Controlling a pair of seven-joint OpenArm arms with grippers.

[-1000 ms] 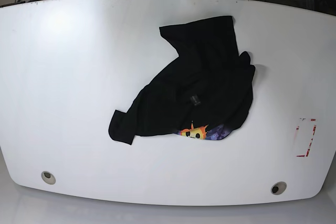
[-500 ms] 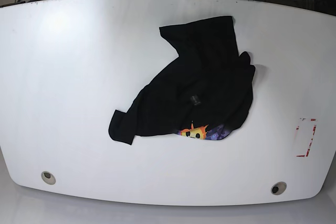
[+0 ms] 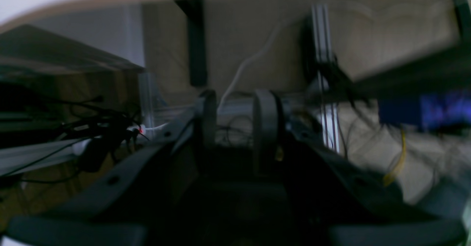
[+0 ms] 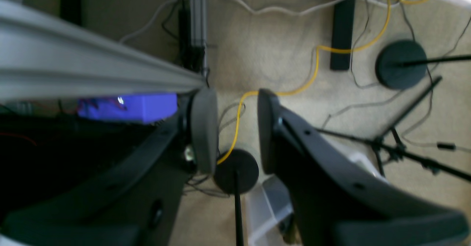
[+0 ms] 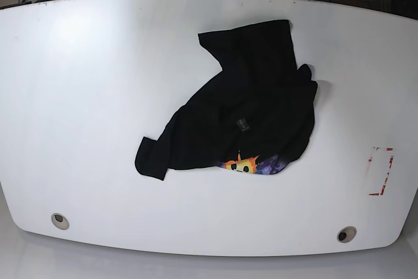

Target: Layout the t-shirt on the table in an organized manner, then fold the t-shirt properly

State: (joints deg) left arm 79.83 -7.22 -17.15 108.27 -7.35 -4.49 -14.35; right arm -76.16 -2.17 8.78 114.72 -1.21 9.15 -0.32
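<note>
The black t-shirt (image 5: 255,96) lies crumpled in a slanted heap on the white table (image 5: 98,96), right of the middle. Its sun-face print (image 5: 247,164) peeks out at the near edge, and a small neck label (image 5: 243,124) shows on top. Neither arm appears in the base view. In the left wrist view my left gripper (image 3: 235,121) stands open with nothing between its fingers, facing the floor and cables. My right gripper (image 4: 235,128) is also open and empty, over carpet. No t-shirt shows in either wrist view.
Two grey grommet holes (image 5: 59,221) (image 5: 346,234) sit near the table's front edge, and a red-outlined mark (image 5: 382,171) at the right. Below the right gripper are a yellow cable (image 4: 312,73), round stand bases (image 4: 401,64), and an aluminium rail (image 4: 92,73).
</note>
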